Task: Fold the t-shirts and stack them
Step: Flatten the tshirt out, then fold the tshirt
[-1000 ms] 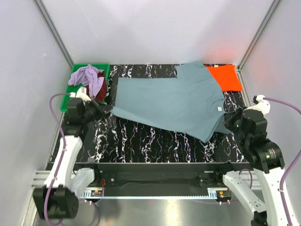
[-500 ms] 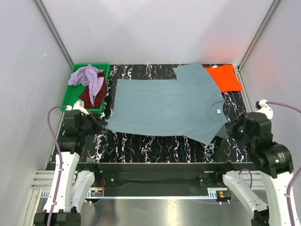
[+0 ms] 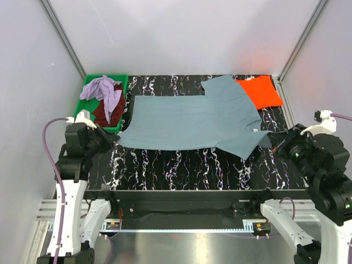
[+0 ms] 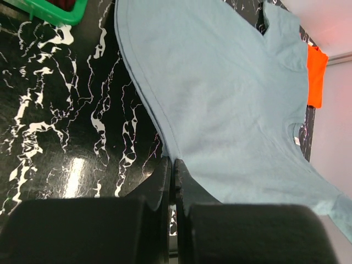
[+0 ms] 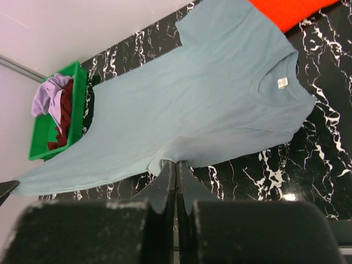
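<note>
The dusty blue-grey t-shirt is stretched out across the black marbled table. My left gripper is shut on its left hem corner, seen close in the left wrist view. My right gripper is shut on its right edge near the sleeve, seen in the right wrist view. The bright orange t-shirt lies flat at the back right, partly under the blue-grey one. The lavender t-shirt and dark maroon t-shirt lie bunched in the green tray.
The green tray stands at the back left corner. White walls with metal frame posts close in the table at the left, back and right. The table's front edge runs just ahead of the arm bases.
Both grippers have pulled outward, left one to the left and toward the front, right one up and slightly to the right. The blue-grey t-shirt is stretched wider and lies flatter, shifted forward.
</note>
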You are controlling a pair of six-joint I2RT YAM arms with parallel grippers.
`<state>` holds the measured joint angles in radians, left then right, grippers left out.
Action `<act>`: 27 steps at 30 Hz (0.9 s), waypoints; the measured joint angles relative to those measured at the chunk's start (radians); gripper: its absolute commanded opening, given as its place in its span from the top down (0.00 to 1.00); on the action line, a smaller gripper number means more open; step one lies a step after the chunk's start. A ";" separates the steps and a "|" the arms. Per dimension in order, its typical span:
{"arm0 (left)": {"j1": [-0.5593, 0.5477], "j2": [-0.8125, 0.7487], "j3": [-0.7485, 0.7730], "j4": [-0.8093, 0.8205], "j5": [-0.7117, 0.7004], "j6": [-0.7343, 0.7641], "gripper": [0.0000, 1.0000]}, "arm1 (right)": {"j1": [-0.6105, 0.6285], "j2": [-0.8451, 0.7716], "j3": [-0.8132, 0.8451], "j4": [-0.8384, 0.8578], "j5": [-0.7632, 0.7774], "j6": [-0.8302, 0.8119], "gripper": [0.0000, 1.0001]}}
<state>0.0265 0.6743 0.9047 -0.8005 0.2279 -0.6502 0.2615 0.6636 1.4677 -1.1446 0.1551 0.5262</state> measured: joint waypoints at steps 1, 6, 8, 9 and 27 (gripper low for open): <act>0.000 0.002 0.020 -0.016 -0.008 0.003 1.00 | 0.000 0.002 0.011 0.000 0.000 -0.003 1.00; 0.000 -0.005 0.047 -0.067 -0.048 0.027 1.00 | 0.000 0.017 0.046 -0.099 0.023 -0.006 1.00; 0.000 -0.007 0.027 -0.079 -0.051 0.032 1.00 | 0.000 0.026 0.019 -0.131 0.029 -0.002 1.00; 0.000 -0.008 0.006 -0.078 -0.049 0.033 1.00 | 0.000 0.030 -0.006 -0.146 0.031 0.002 1.00; 0.000 0.278 -0.182 0.108 -0.032 -0.015 1.00 | 0.000 0.182 -0.314 -0.028 0.142 0.092 1.00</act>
<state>0.0265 0.9524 0.7231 -0.6922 0.1959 -0.6651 0.2611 0.8459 1.1542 -1.1725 0.2970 0.6186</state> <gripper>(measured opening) 0.027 0.010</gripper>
